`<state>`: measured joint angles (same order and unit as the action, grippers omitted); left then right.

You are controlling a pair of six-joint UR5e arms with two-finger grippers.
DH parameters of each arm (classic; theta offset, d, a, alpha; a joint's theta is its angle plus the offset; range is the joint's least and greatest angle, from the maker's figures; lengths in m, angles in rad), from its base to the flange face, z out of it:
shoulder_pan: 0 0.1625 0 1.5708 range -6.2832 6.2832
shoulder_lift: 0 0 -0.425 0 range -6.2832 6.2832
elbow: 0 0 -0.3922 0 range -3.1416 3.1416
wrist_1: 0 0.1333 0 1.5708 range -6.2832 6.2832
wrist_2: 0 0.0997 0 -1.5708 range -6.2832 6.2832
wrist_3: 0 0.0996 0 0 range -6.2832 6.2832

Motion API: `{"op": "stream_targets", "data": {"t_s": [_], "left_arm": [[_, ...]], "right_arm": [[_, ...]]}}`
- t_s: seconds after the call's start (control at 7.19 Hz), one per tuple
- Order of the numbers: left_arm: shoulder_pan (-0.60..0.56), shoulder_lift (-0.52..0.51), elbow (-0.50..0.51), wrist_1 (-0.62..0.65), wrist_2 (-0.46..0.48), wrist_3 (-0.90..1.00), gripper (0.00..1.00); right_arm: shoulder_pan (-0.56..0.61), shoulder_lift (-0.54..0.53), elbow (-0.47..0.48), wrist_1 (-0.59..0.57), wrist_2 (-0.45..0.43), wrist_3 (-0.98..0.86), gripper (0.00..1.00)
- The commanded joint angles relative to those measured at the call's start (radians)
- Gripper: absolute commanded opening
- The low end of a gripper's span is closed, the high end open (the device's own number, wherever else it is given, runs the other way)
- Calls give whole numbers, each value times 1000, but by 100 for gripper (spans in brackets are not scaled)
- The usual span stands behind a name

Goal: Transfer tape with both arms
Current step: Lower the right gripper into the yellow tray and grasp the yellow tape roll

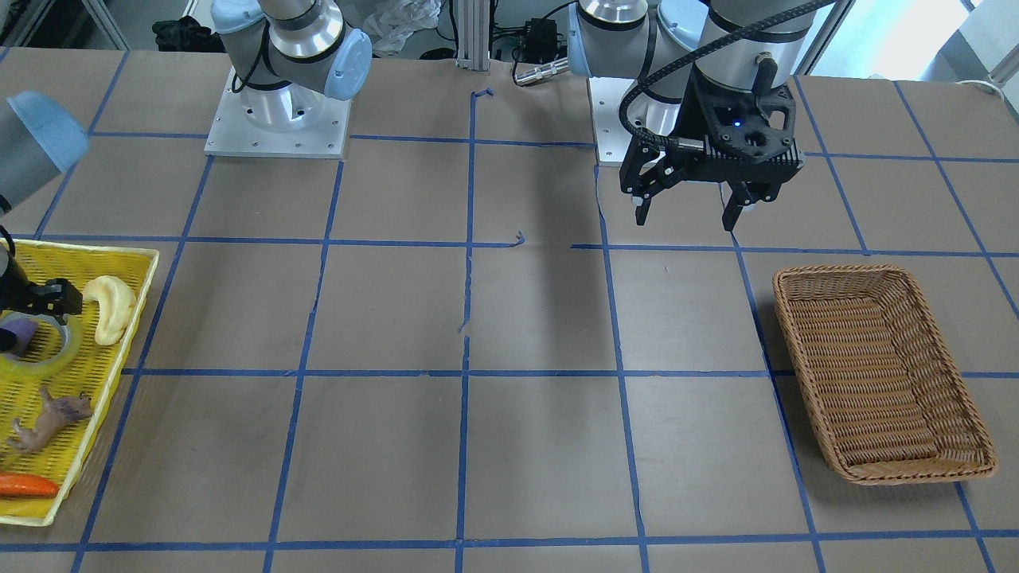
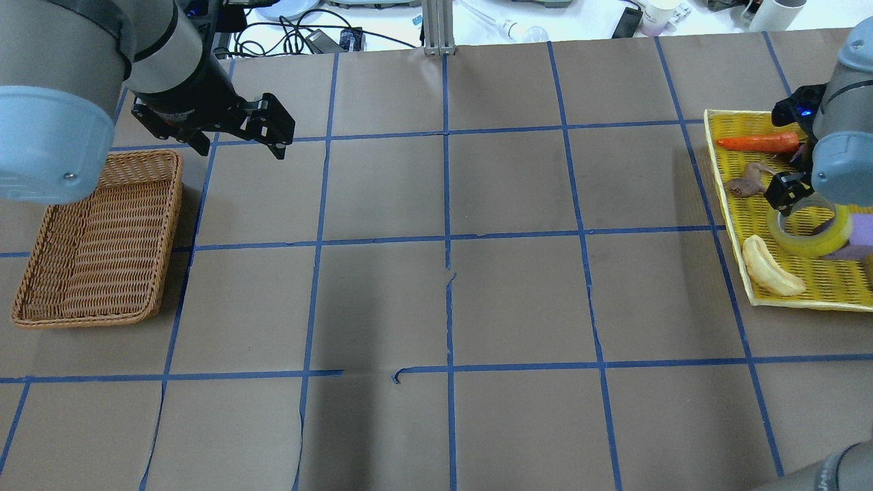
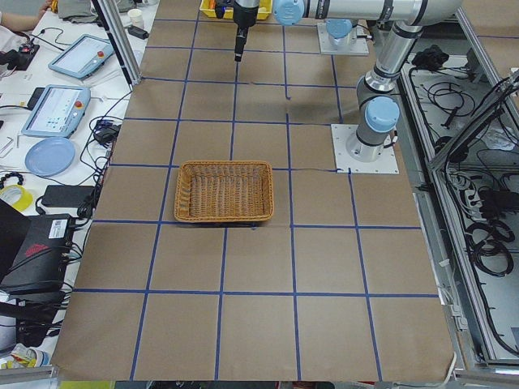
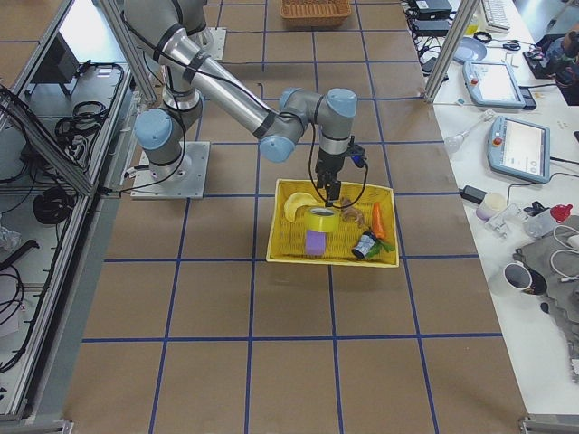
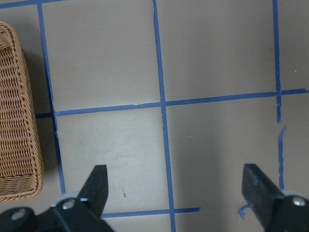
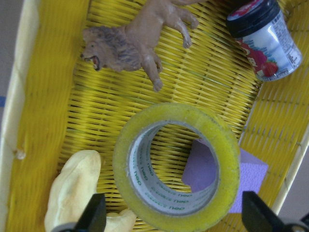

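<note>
The yellow tape roll [image 6: 126, 154] lies in the yellow tray [image 6: 29, 72], with one side resting on a purple block [image 6: 251, 174]. It also shows in the overhead view [image 2: 811, 247], the front view [image 1: 68, 342] and the right-side view [image 4: 320, 220]. My right gripper [image 6: 174, 215] is open just above the roll, one finger on each side of it; it also shows in the overhead view [image 2: 791, 194]. My left gripper [image 2: 240, 144] is open and empty, high above bare table near the wicker basket [image 2: 102, 320]. It also shows in its wrist view [image 5: 176, 176] and the front view [image 1: 689, 211].
The tray [image 2: 716, 157] also holds a pale banana-shaped piece [image 2: 767, 269], a toy lion [image 6: 130, 46], a carrot [image 2: 757, 142] and a small jar [image 6: 263, 38]. The basket [image 1: 828, 270] holds nothing. Blue tape lines grid the brown table.
</note>
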<state>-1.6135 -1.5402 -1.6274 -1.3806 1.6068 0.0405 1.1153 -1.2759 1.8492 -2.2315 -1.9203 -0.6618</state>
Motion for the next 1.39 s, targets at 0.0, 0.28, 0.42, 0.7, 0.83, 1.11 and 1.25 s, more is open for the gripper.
{"op": "stream_targets", "data": {"t_s": [0.0, 0.28, 0.42, 0.7, 0.83, 1.11, 1.25], "left_arm": [[3, 3, -2, 0, 1, -1, 100], [1, 3, 1, -1, 7, 1, 100], [3, 3, 0, 0, 5, 1, 100], [1, 5, -8, -1, 7, -1, 100], [3, 5, -9, 0, 7, -1, 100], [4, 5, -5, 0, 7, -1, 100], [4, 5, -6, 3, 5, -1, 100]], "right_arm": [[-37, 47, -25, -20, -46, -10, 65], [-58, 52, -34, -25, -43, -9, 42], [-60, 56, -53, -22, -40, -6, 24], [-63, 49, -56, 10, -37, 1, 0], [-61, 46, -58, 21, -37, 2, 0], [-42, 12, -163, 176, -37, 19, 0], [0, 9, -273, 332, -36, 25, 0]]}}
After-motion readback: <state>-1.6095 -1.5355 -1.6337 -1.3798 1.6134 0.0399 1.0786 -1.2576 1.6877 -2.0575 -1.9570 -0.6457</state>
